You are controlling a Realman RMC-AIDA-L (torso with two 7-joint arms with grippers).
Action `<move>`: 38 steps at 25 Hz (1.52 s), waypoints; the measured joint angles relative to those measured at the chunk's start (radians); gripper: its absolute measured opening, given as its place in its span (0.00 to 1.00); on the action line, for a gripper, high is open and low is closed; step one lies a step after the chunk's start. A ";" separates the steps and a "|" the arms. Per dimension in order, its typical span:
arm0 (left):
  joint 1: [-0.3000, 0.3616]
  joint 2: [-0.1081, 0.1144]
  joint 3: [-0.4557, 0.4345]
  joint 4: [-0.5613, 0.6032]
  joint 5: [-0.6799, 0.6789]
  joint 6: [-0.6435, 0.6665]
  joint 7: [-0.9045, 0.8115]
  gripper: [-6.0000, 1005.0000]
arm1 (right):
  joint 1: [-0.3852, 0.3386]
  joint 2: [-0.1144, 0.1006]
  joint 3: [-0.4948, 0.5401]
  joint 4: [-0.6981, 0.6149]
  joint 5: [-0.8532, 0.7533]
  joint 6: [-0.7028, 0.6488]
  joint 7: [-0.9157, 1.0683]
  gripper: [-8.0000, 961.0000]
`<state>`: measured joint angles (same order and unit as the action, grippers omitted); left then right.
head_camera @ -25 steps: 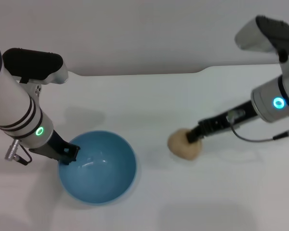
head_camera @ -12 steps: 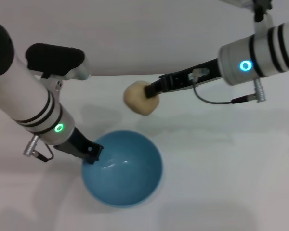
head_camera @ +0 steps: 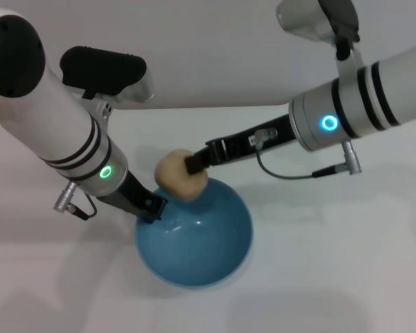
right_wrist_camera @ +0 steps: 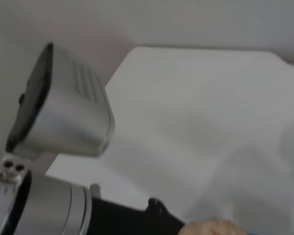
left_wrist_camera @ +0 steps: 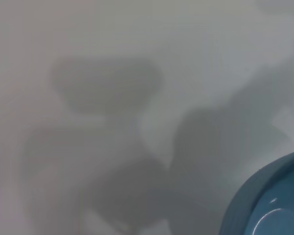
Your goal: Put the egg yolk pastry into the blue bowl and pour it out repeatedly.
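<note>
Tan egg yolk pastry [head_camera: 179, 175] pinched in right tool [head_camera: 193, 165] — arm outstretched, over blue bowl [head_camera: 208, 243]

1. In my head view the right gripper [head_camera: 193, 165] is pressed into the pastry [head_camera: 180, 175], so I can't see its fingertips or how they stand.
2. The left gripper [head_camera: 152, 207] sits at the bowl [head_camera: 201, 243] rim; its fingertips are shut on the rim and clamp it.
3. The pastry covers part of the bowl's far rim.
4. My left wrist view cuts the bowl [left_wrist_camera: 269, 200] off at the corner, showing only a slice of rim and wall.
5. My right wrist view shows only the pastry's [right_wrist_camera: 213, 227] top at the frame edge.
</note>
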<state>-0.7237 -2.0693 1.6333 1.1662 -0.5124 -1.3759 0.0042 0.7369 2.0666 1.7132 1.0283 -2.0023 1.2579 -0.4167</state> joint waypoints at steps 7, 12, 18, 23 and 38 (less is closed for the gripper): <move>0.000 0.002 0.000 0.000 0.000 0.006 -0.015 0.01 | -0.042 -0.001 0.003 0.002 0.007 0.058 0.000 0.03; 0.000 0.003 0.000 0.001 0.000 0.007 -0.015 0.01 | -0.064 -0.002 0.000 0.007 -0.028 0.092 -0.004 0.03; 0.001 0.003 -0.004 0.001 0.001 0.008 -0.015 0.01 | -0.100 -0.003 0.007 0.051 -0.060 0.103 -0.048 0.14; 0.003 0.003 -0.006 0.004 0.000 0.008 -0.015 0.01 | -0.116 -0.002 0.022 0.076 -0.064 0.085 -0.070 0.30; 0.116 0.004 0.008 0.095 -0.003 0.212 0.000 0.01 | -0.285 0.000 0.380 0.013 0.112 0.003 -0.184 0.42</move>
<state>-0.6076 -2.0651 1.6418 1.2608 -0.5150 -1.1640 0.0038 0.4519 2.0661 2.0931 1.0415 -1.8901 1.2614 -0.6008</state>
